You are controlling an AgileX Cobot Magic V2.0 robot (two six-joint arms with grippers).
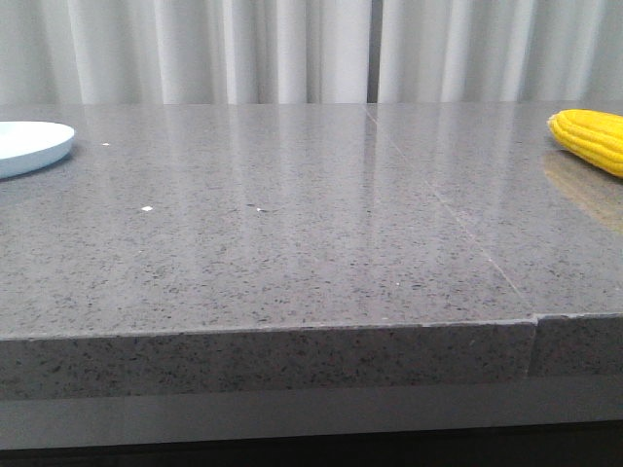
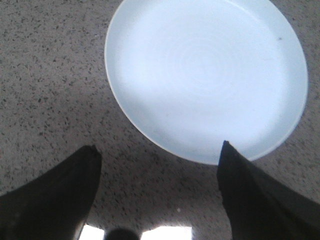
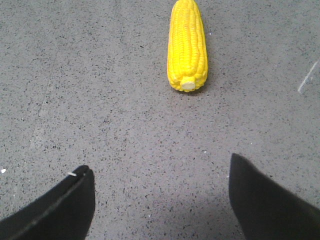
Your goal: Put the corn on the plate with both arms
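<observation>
The yellow corn (image 1: 590, 138) lies on the grey table at the far right edge of the front view. In the right wrist view the corn (image 3: 187, 46) lies lengthwise ahead of my right gripper (image 3: 160, 167), its pale cut end toward the fingers and well apart from them. The right gripper is open and empty. The pale-blue plate (image 1: 29, 146) sits at the far left edge of the front view. In the left wrist view the plate (image 2: 205, 75) is empty, just ahead of my open, empty left gripper (image 2: 159, 149). Neither arm shows in the front view.
The grey speckled stone table (image 1: 292, 224) has a seam (image 1: 458, 229) running from the back toward the front right. Its front edge (image 1: 273, 336) is near the camera. White curtains (image 1: 292, 49) hang behind. Small white specks (image 1: 147, 208) lie on the table.
</observation>
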